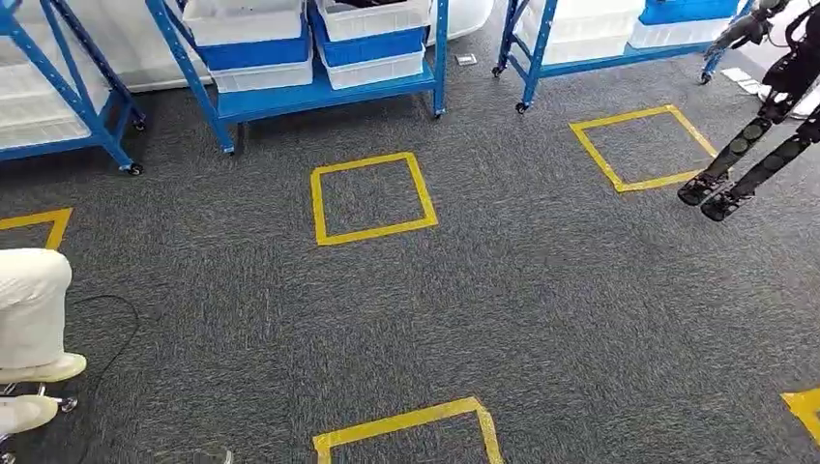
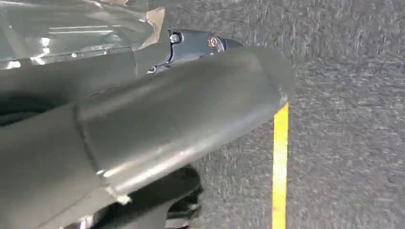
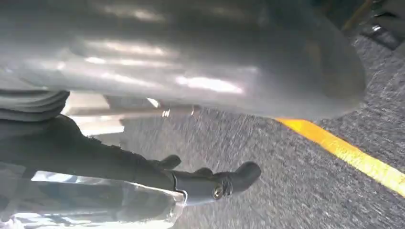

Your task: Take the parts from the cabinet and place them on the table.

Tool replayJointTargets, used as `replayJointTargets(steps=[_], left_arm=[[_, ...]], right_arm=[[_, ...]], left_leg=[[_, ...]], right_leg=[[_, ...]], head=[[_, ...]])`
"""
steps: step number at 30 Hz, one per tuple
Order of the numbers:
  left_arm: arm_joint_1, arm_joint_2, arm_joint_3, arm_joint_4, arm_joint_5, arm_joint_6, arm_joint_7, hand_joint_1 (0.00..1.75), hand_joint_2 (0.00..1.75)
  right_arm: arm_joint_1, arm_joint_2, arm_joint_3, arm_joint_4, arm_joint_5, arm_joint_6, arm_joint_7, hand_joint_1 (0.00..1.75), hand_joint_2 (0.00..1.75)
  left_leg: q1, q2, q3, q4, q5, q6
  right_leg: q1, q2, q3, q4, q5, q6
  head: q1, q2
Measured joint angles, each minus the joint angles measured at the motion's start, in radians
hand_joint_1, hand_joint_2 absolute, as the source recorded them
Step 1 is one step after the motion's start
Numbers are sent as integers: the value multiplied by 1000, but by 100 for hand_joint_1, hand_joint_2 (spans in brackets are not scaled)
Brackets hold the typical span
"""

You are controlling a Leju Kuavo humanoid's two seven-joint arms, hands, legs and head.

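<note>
- Risk first: the robot looks to be walking over grey carpet (image 1: 541, 290) marked with yellow tape squares (image 1: 372, 198), though with both hands open and empty, no load could slip out mid-stride.
- Left hand (image 2: 143, 124): clear, crinkled plastic, the hand's own covering (image 2: 71, 28), lies over it beside a dark finger (image 2: 200, 43); the hand is open and empty.
- Right hand (image 3: 143, 62): dark fingers (image 3: 210, 183) reach along another clear plastic covering (image 3: 95, 200); the hand is open and holds nothing.
- Both coverings look thin, glossy and slippery.
- Blue racks (image 1: 319, 97) with white and blue bins (image 1: 372, 43) stand ahead, another robot's legs (image 1: 745, 159) to the right, and a seated person's leg (image 1: 29, 309) at the left: collision hazards if the path drifts.
</note>
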Motion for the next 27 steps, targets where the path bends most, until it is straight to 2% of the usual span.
replayJointTargets(steps=[1,2,3,4,6,7,8,9,11,12,13,14,16,17,18,19,21,22,23,24,25,27], left_arm=[[1,3,0,0,0,0,0,0,0],[-2,2,-1,1,0,0,0,0,0],[0,2,-1,1,0,-5,-1,0,0],[1,2,-2,1,0,-25,-9,0,0],[-4,2,-3,1,3,-50,-22,0,0],[-10,3,-3,1,3,-55,-23,0,0],[-16,2,-3,1,3,-62,-24,0,0],[-19,1,-4,1,3,-63,-24,0,0],[-20,-1,-5,1,3,-65,-24,0,0],[-21,-4,-5,1,3,-66,-24,0,0],[-23,-4,-5,1,3,-66,-25,0,0],[-27,-4,-5,1,5,-67,-25,0,0],[-31,-6,-6,1,6,-71,-25,0,0],[-30,-7,-6,1,6,-72,-25,0,0],[-29,-7,-6,1,6,-72,-25,0,0],[-29,-7,-6,2,6,-72,-25,0,0],[-30,-10,-6,2,6,-72,-25,0,0],[-30,-10,-6,2,6,-72,-25,0,0],[-30,-10,-6,2,6,-72,-25,0,0],[-31,-10,-6,2,6,-72,-25,0,0],[-30,-9,-6,2,6,-72,-25,0,0],[-30,-9,-6,2,6,-72,-25,0,0]], right_arm=[[0,2,0,0,0,0,0,0,0],[6,2,0,0,0,0,0,0,0],[5,0,0,0,0,0,0,0,0],[3,1,-2,0,-4,-5,0,0,0],[-2,6,-5,0,-12,-16,0,0,0],[-4,9,-5,0,-13,-18,1,0,0],[-5,11,-6,0,-14,-18,3,0,0],[-6,12,-7,0,-15,-18,5,0,0],[-7,15,-12,0,-15,-18,6,0,0],[-6,15,-13,0,-15,-18,6,0,0],[-6,15,-13,0,-15,-18,6,0,0],[-6,16,-14,0,-15,-18,7,0,0],[-3,16,-14,0,-15,-18,7,0,0],[-1,16,-15,0,-15,-18,7,0,0],[1,15,-15,0,-17,-18,7,0,0],[-1,14,-15,0,-17,-18,7,0,0],[-2,13,-15,0,-16,-18,8,0,0],[-1,14,-15,1,-17,-18,8,0,0],[-1,15,-15,2,-17,-18,8,0,0],[-2,15,-16,2,-17,-18,8,0,0],[-2,15,-16,2,-17,-18,8,0,0],[-1,16,-16,2,-17,-18,8,0,0]], left_leg=[[-3,56,-15,31,-24,-4],[1,140,-157,325,-157,-17],[3,143,-157,325,-140,-18],[3,144,-126,265,-103,-17],[3,158,-23,79,-23,-8],[-1,177,10,19,-25,-2],[-5,174,11,15,-25,2],[-8,173,8,16,-25,3],[-15,166,8,11,-24,13],[-1,160,17,-4,-15,25],[-3,158,20,-7,-14,28],[-1,156,19,-7,-12,35],[-1,144,17,-7,-12,36],[-2,138,17,-7,-12,35],[-2,133,17,-6,-12,35],[-1,126,18,-5,-12,35],[0,117,22,-4,-14,31],[-2,114,22,-1,-15,25],[-9,110,20,3,-19,17],[-10,111,17,9,-28,21],[-8,112,17,7,-18,40],[-5,112,19,5,-17,39]], right_leg=[[-15,-27,4,-6,7,-19],[-1,-90,3,-6,1,-38],[0,-104,4,-6,0,-39],[1,-107,5,-5,-1,-40],[1,-115,9,-5,-4,-37],[5,-118,8,-5,-5,-35],[15,-120,3,-4,-8,-28],[15,-121,5,-4,-8,-25],[16,-127,8,-10,-4,-14],[23,-126,1,-4,-14,-7],[13,-99,-3,23,-31,-7],[12,-74,-35,88,-65,-12],[8,-57,-117,254,-129,-14],[8,-55,-146,308,-139,-8],[7,-55,-151,311,-131,-1],[4,-55,-131,257,-99,11],[-5,-54,-45,73,-16,31],[-11,-50,-17,0,5,31],[-1,-48,-22,-2,8,19],[-14,-49,-15,-4,14,7],[-7,-49,-15,-3,13,8],[-2,-49,-14,-3,16,4]], head=[[-3,0],[-17,0],[-16,0],[-17,0],[-17,0],[-18,0],[-16,0],[-15,0],[-16,0],[-16,0],[-14,0],[-10,0],[-7,0],[-8,0],[-7,0],[-6,0],[-6,0],[-6,0],[-5,0],[-8,0],[-9,0],[-8,0]])
